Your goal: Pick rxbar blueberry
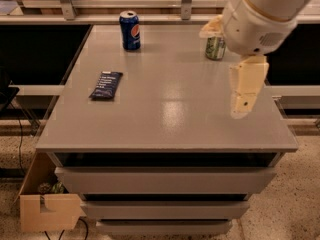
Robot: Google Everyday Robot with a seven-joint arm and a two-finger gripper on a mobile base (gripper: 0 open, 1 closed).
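You see the rxbar blueberry (106,85) lying flat on the grey table (165,124), toward 9 o'clock from the table's middle, with nothing touching it. The gripper (246,89) hangs above the table's edge at about 3 o'clock, well apart from the bar; it is spread wide open. A blue Pepsi can (130,30) stands at 11 o'clock. A green can (215,48), partly hidden by the arm, stands at 1 o'clock.

camera view: single, high, at table's (165,134) front edge | faces 12 o'clock, tilted down | mid-range, whole top visible | gripper (244,101) nearer the lens, 3 o'clock, over table's right side
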